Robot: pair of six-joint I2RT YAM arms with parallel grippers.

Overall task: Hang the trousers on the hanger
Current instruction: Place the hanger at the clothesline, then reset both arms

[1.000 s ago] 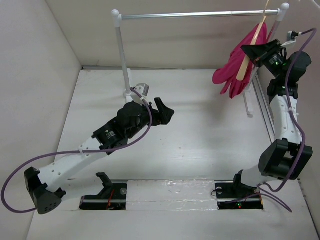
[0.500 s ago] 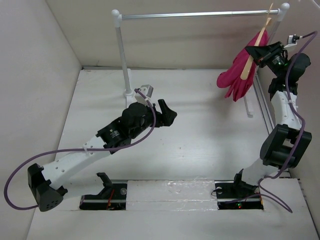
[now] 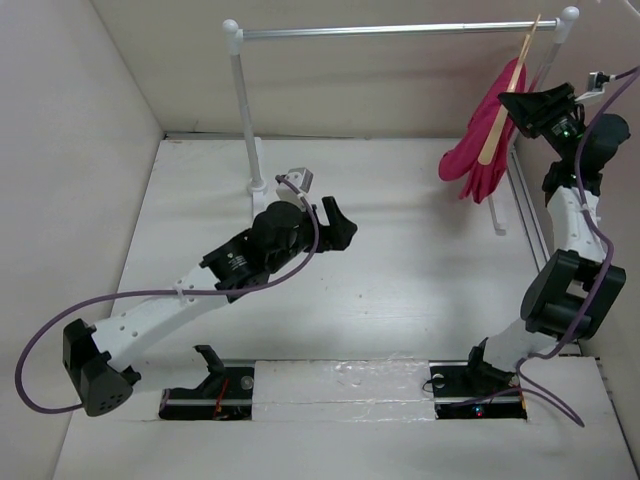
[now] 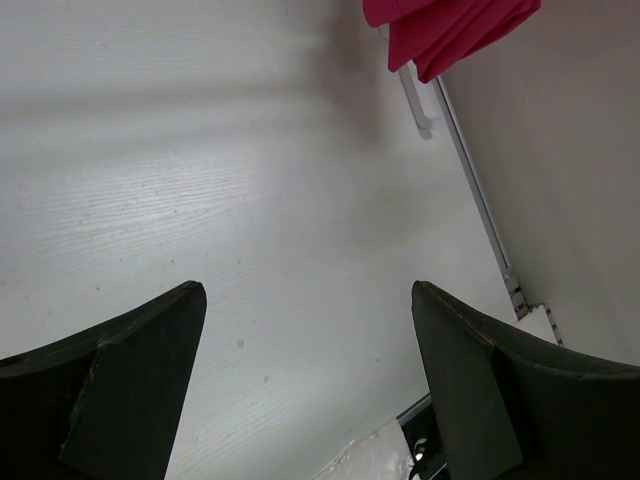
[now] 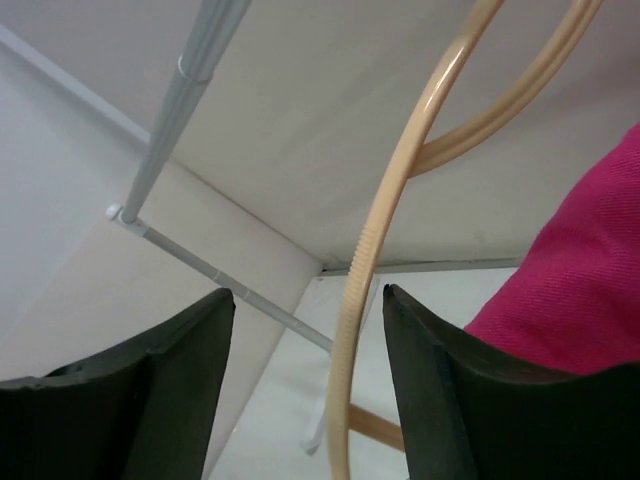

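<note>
Bright pink trousers (image 3: 478,150) are draped over the tan hanger (image 3: 500,115), which hangs from the right end of the silver rail (image 3: 400,30). My right gripper (image 3: 514,103) is up beside the hanger, jaws open. In the right wrist view the hanger's ribbed tan arm (image 5: 375,250) runs between my open fingers (image 5: 180,360), touching neither, with pink trousers (image 5: 580,300) at right. My left gripper (image 3: 338,222) hovers open over the middle of the table; its wrist view shows bare tabletop between its fingers (image 4: 150,350) and the trousers' hem (image 4: 450,30) far off.
The white-and-silver rail frame has a left post (image 3: 243,110) standing on the table and a right post (image 3: 565,20) near the wall. The grey clip-like piece (image 3: 298,180) near the left post's foot is part of my left arm. Walls close in on both sides.
My right gripper has opened and let go of the hanger, and its arm has sunk slightly. The left arm has drifted a little right and away from me.
</note>
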